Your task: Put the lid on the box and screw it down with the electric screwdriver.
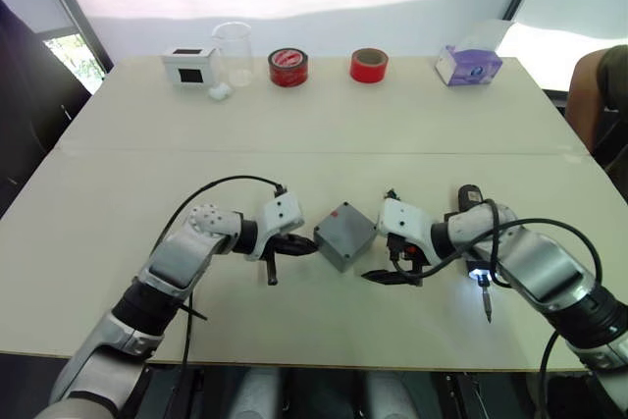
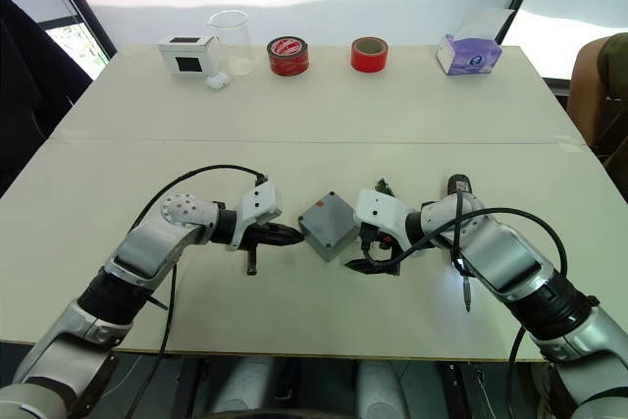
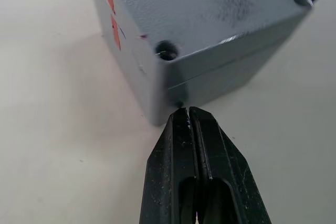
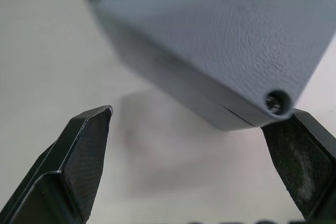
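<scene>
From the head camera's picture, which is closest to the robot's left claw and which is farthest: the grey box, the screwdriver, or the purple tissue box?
From the left gripper:
1. The grey box, right at its closed fingertips, mid-table.
2. The screwdriver, beyond the box, by the right arm.
3. The purple tissue box, at the far right corner of the table.

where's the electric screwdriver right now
The electric screwdriver lies on the table's near right part, beside the right forearm, right of the box.

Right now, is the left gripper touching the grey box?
Cannot tell. In the left wrist view the left gripper, jaws shut, points at the box corner, but no contact or gap shows plainly.
</scene>
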